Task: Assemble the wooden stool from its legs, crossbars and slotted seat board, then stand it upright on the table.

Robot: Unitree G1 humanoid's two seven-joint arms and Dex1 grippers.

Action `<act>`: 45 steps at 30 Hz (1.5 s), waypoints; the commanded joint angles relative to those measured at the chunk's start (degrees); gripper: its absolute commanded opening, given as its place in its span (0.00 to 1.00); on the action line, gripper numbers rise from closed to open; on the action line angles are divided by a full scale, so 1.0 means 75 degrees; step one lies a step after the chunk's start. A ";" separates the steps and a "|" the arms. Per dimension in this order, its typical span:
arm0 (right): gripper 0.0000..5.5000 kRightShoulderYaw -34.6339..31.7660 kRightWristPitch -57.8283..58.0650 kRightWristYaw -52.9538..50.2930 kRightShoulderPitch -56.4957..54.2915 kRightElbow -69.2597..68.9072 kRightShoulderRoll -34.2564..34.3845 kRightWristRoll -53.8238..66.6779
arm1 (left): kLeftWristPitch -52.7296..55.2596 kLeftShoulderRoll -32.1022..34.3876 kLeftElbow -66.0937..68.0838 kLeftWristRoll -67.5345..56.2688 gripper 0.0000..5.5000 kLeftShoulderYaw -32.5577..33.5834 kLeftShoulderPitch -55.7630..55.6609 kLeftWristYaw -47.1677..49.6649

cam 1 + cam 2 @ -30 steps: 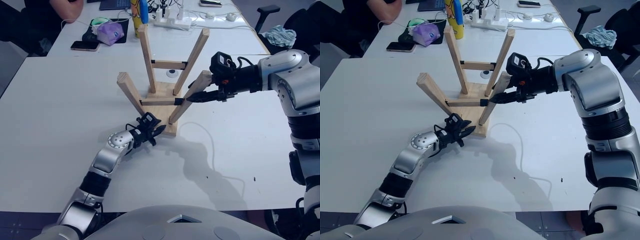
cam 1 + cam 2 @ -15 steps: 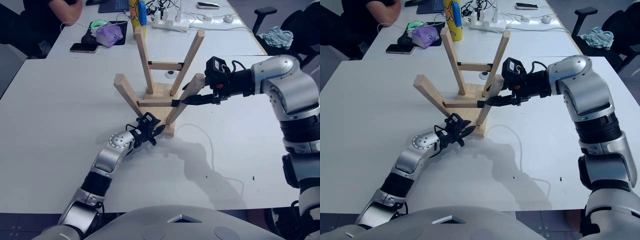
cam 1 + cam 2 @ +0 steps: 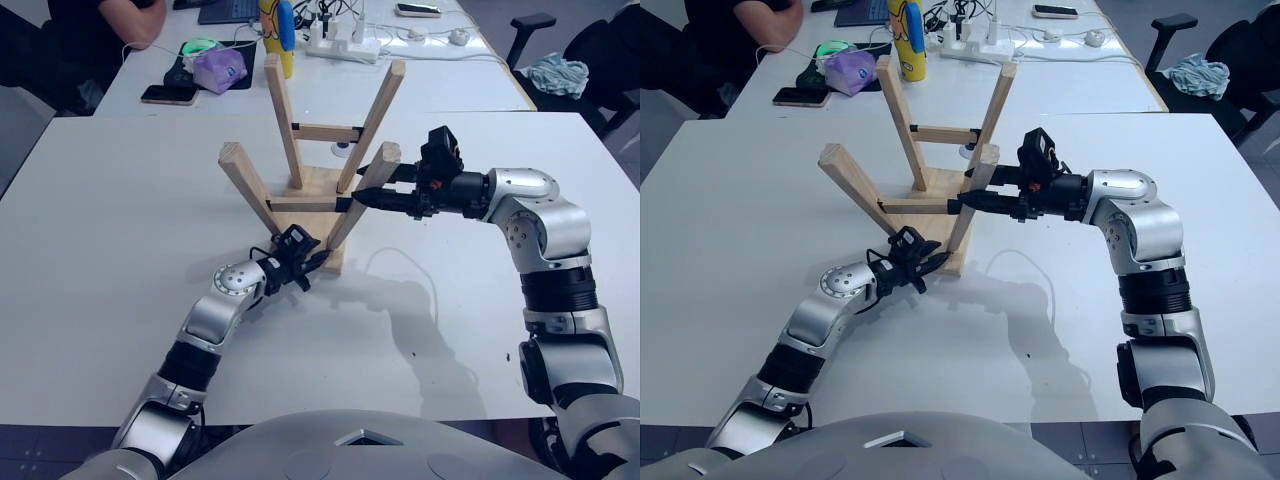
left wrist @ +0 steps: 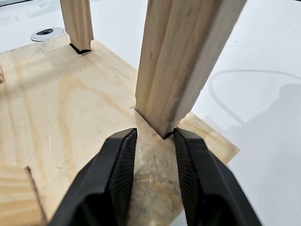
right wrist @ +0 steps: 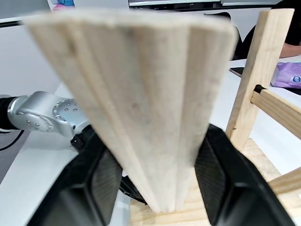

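The wooden stool (image 3: 312,185) is upside down on the white table (image 3: 120,220), seat board down, legs and crossbars up. My right gripper (image 3: 372,187) is shut on the near right leg (image 5: 141,108), just below its top end. My left gripper (image 3: 308,262) is at the near corner of the seat board (image 4: 61,94). Its fingers (image 4: 120,165) stand narrowly open, their tips at the foot of that same leg (image 4: 183,56), where it enters the board.
On the far table lie a phone (image 3: 168,92), a purple pouch (image 3: 220,65), a yellow bottle (image 3: 275,20) and a power strip (image 3: 345,45). A round cable grommet (image 3: 342,148) sits behind the stool. The near and left parts of the table offer free room.
My right gripper has moved left with the leg and its elbow has dropped. The stool has slid slightly to the left. The left gripper has stayed at the seat board's corner.
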 commanded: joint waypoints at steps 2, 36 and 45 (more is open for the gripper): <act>0.37 0.0822 0.0423 0.0593 0.0743 -0.0446 0.0140 0.0293 | 0.0595 0.0130 0.0500 0.0143 0.26 -0.0198 0.0291 -0.0151; 0.37 0.1614 -0.0425 -0.0402 0.0386 0.0636 -0.0091 -0.0798 | 0.2021 0.1096 -0.4850 -0.2964 0.06 0.2555 -0.0362 0.0401; 0.37 0.1790 -0.0401 -0.0289 0.0233 0.0727 -0.0122 -0.0840 | 0.2273 0.1253 -0.4812 -0.0435 0.00 0.0772 -0.1004 0.1808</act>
